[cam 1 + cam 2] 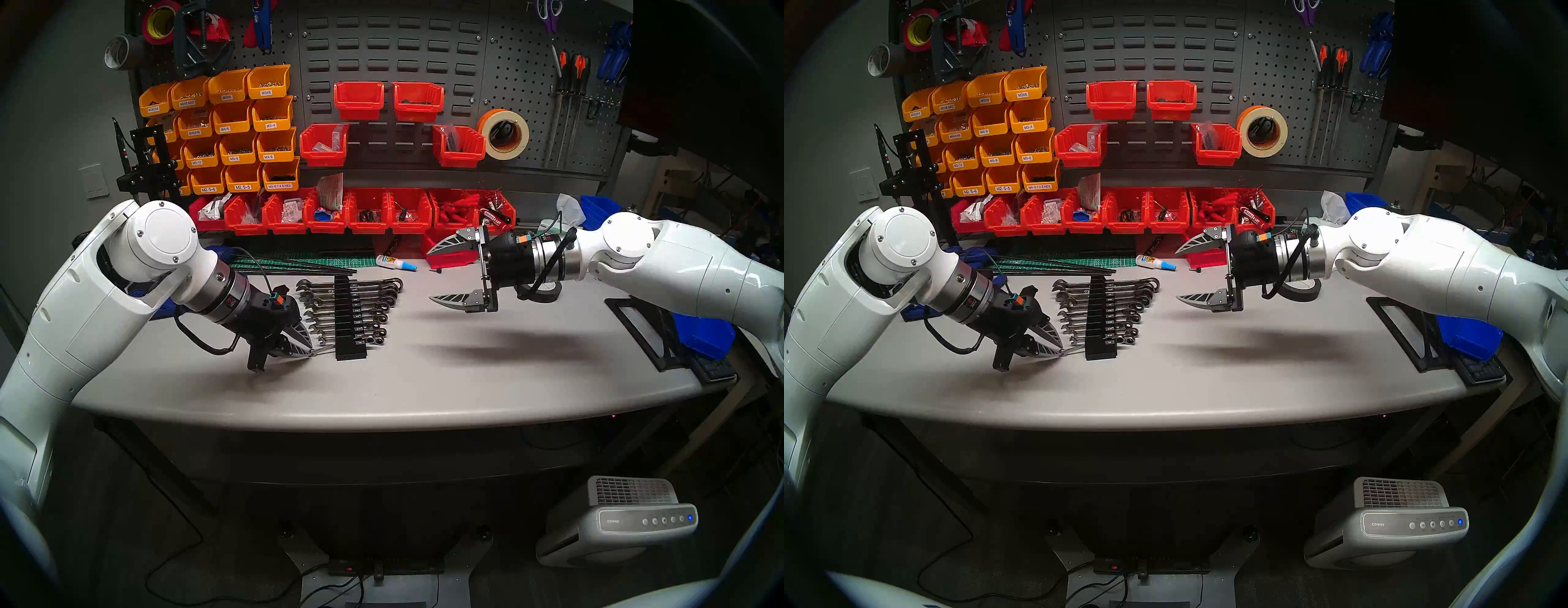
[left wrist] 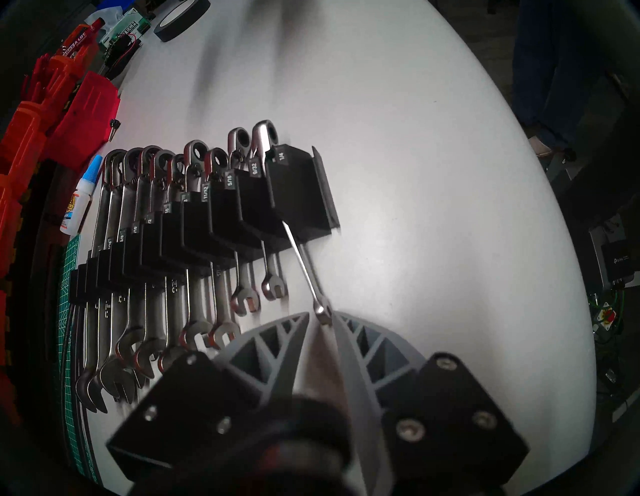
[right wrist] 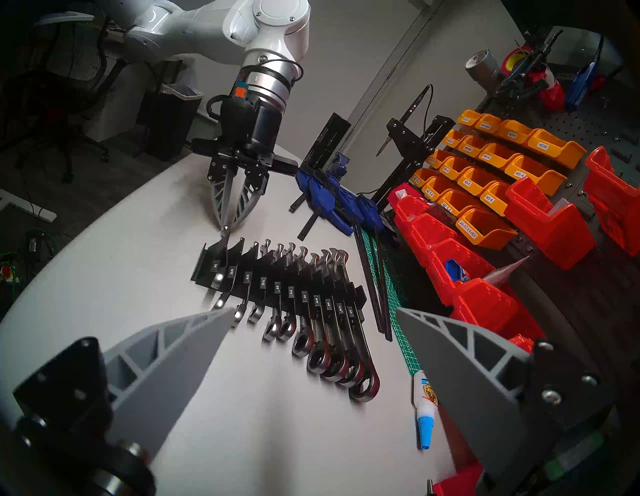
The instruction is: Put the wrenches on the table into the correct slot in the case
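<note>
The black stepped case (image 1: 350, 322) (image 2: 298, 194) lies on the grey table (image 1: 466, 373) with several chrome wrenches in its slots. One small wrench (image 2: 304, 266) (image 1: 324, 350) lies in the nearest slot, labelled 1/4. Its shaft runs under the step and its ring end (image 2: 266, 133) pokes out the far side. My left gripper (image 2: 322, 317) (image 1: 312, 352) (image 3: 224, 227) is shut on that wrench's open-jaw end, low over the table just left of the case. My right gripper (image 1: 429, 276) (image 3: 316, 309) hangs open and empty above the table, right of the case.
A glue bottle (image 1: 396, 263), thin black rods (image 1: 297, 265) and a green cutting mat lie behind the case. Red bins (image 1: 369, 212) line the back. A black tape roll (image 1: 539, 293), a black frame (image 1: 645, 327) and a blue bin (image 1: 704, 335) sit at the right.
</note>
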Controlling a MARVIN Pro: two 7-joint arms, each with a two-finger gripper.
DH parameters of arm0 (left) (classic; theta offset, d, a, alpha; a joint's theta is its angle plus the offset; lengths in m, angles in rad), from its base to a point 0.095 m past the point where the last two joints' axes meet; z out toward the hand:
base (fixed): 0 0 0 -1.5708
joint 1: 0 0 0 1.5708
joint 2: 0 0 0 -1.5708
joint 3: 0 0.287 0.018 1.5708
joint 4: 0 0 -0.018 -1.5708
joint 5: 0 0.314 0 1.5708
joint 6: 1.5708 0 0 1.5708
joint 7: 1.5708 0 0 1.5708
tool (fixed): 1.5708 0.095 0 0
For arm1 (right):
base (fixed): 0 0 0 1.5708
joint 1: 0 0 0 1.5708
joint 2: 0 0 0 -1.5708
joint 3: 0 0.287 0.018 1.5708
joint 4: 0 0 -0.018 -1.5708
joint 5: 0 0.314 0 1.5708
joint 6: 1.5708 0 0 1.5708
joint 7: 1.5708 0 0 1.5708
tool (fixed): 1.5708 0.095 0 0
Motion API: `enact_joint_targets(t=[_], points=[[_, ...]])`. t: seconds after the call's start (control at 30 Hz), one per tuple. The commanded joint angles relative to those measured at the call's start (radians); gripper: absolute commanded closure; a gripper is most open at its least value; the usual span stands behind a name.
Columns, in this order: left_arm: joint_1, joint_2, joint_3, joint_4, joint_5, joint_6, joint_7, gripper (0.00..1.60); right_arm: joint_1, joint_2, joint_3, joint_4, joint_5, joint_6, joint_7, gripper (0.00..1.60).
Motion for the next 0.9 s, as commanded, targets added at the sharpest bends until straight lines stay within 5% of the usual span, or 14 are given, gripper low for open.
enact_joint_targets(t=[0.0, 0.4, 0.53, 0.87], points=[[-0.009, 0.007, -0.017, -0.006, -0.003, -0.001, 0.006, 0.97, 0.030, 0.006, 0.026, -0.004, 0.009, -0.003, -0.008, 0.00], [-0.012, 0.005, -0.020, -0.012, -0.011, 0.000, 0.014, 1.00, 0.029, 0.011, 0.024, -0.008, 0.007, -0.003, -0.011, 0.00], [-0.017, -0.002, -0.022, -0.014, -0.015, 0.007, 0.019, 1.19, 0.028, 0.009, 0.023, -0.005, 0.008, -0.004, -0.011, 0.00], [-0.032, -0.012, -0.014, -0.017, -0.013, 0.008, 0.012, 1.17, 0.026, 0.012, 0.022, -0.005, 0.007, -0.004, -0.016, 0.00]])
